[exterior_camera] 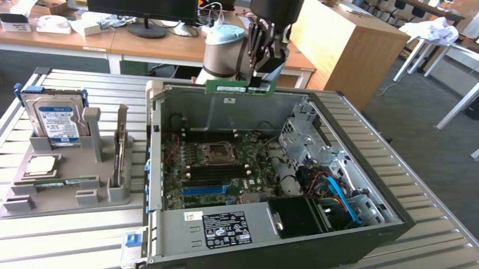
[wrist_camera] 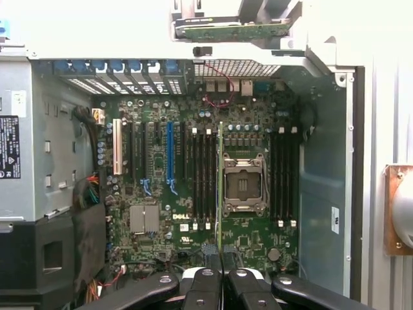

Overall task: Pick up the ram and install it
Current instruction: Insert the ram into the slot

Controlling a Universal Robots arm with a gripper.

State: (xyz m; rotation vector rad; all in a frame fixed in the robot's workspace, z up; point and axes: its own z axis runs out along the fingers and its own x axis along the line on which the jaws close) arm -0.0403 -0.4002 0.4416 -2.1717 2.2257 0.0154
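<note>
Ram (exterior_camera: 226,87), thin green stick, pinched in claw (exterior_camera: 258,83)

Wooden desks (exterior_camera: 153,47) behind with a dark monitor (exterior_camera: 142,8); tall wooden cabinet (exterior_camera: 359,50) at the exterior view's right; grey floor (exterior_camera: 419,129); slatted metal table (exterior_camera: 67,241) in front.

I hold the ram (exterior_camera: 239,87) from above, pinched nearer one end: a long, thin green stick with small dark chips. It hangs level in the air over the open case (exterior_camera: 224,112). From my wrist it shows edge-on, a thin green line.
</note>
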